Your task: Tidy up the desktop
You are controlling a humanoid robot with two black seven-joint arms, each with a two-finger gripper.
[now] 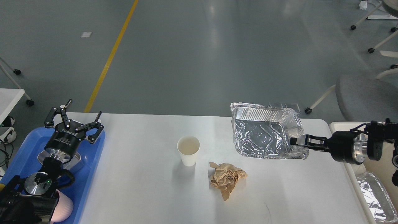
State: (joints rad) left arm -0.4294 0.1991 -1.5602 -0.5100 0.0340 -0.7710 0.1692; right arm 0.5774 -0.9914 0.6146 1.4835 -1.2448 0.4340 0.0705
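Observation:
The white desktop (140, 193) fills the lower view. On it stand a white paper cup (188, 150) and, just right of it, a crumpled brown paper ball (226, 178). My right gripper (294, 141) is shut on the right rim of a silver foil tray (264, 132) and holds it tilted above the desktop's right part. My left gripper (74, 116) is open and empty above the far end of the blue plastic tray (18, 158) at the left.
The blue tray holds a small metal dish (76, 161) under my left arm and a pink object (63, 207). A cream-white bin (357, 174) at the right edge holds another foil tray (374, 196). A grey chair (363, 93) stands at the back right.

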